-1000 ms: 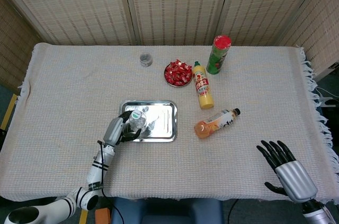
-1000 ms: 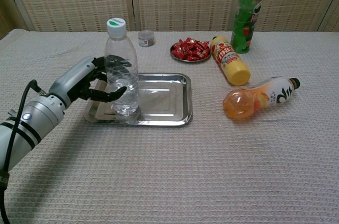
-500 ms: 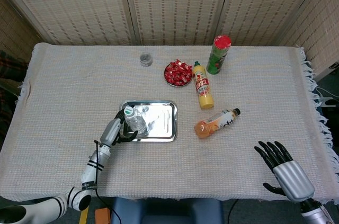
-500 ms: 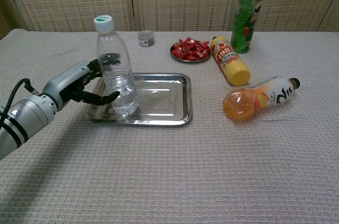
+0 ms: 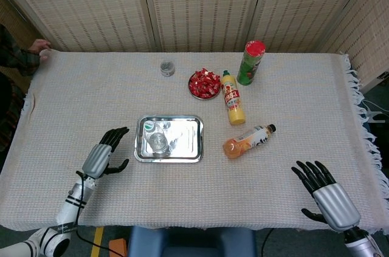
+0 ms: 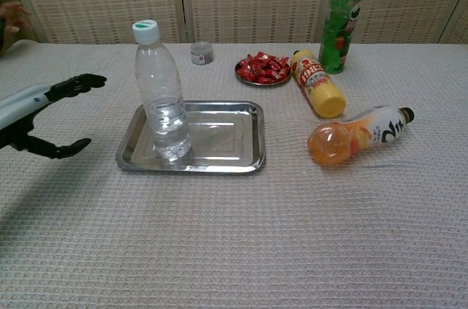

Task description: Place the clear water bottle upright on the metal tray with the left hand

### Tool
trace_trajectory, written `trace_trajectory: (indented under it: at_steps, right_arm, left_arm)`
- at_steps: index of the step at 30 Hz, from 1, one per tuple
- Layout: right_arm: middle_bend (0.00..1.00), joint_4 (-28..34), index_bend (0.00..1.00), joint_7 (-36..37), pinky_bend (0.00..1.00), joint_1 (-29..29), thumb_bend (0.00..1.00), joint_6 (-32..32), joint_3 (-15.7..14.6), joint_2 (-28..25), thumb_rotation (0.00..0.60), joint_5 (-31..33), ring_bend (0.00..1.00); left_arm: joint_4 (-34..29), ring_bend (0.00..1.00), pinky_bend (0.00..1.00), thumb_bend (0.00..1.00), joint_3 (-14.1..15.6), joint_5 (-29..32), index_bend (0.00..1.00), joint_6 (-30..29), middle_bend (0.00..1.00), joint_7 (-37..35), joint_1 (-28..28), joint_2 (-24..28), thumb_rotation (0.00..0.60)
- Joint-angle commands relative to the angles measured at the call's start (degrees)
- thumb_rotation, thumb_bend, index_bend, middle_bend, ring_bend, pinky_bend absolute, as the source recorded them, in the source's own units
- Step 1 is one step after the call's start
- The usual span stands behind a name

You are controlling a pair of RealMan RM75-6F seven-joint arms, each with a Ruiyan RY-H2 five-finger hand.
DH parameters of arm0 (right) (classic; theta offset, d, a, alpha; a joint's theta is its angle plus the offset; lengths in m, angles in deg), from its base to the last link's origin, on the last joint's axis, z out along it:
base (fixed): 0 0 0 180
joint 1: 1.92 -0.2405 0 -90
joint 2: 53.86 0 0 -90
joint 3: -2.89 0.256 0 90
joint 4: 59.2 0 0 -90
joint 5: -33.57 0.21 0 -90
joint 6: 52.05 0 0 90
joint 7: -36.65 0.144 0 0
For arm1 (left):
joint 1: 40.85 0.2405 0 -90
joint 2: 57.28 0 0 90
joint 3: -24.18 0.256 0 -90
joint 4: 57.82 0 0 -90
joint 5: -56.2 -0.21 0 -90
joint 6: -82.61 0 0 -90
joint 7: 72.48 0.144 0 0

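The clear water bottle [image 6: 162, 93] with a white cap stands upright on the left part of the metal tray [image 6: 223, 134]; from above I see its cap and body [image 5: 155, 137] on the tray [image 5: 185, 140]. My left hand [image 5: 103, 156] is open and well left of the tray, touching nothing; in the chest view it [image 6: 36, 115] hangs at the left edge above the cloth. My right hand [image 5: 325, 193] is open near the front right corner, seen only in the head view.
An orange drink bottle [image 6: 355, 134] lies right of the tray. Behind it are a yellow bottle [image 6: 317, 92] on its side, a green can [image 6: 341, 25], a dish of red candies [image 6: 263, 69] and a small jar [image 6: 201, 52]. A person's hand [image 5: 40, 47] rests at the far left table edge.
My left hand let go of the water bottle and drew back to the left, off the tray. The bottle stays standing. A person's hand appeared at the far left edge.
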Motion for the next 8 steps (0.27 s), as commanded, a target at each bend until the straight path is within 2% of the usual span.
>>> trace_trajectory:
  at_steps: [1,4,8]
  right_arm:
    - [0.0,-0.69,0.0,0.75,0.0,0.03,0.01,0.42,1.04,0.79,0.6,1.23,0.0]
    - [0.0,-0.71,0.0,0.52,0.0,-0.35,0.01,-0.54,1.75,1.34,0.6,2.67,0.0]
    - [0.0,-0.47,0.0,-1.16,0.0,-0.38,0.01,-1.25,1.42,1.71,0.6,2.53,0.0]
  left_arm:
    - [4.12,0.0,0.0,0.38,3.71,-4.01,0.0,-18.52,0.0,5.66,11.3,5.02,0.6]
    - [9.43,0.0,0.0,0.38,2.01,-3.6,0.0,-26.26,0.0,8.54,15.06,4.12,0.6]
    - [4.51,0.0,0.0,0.39,1.93,-3.85,0.0,-27.73,0.0,7.9,16.53,7.6,0.6]
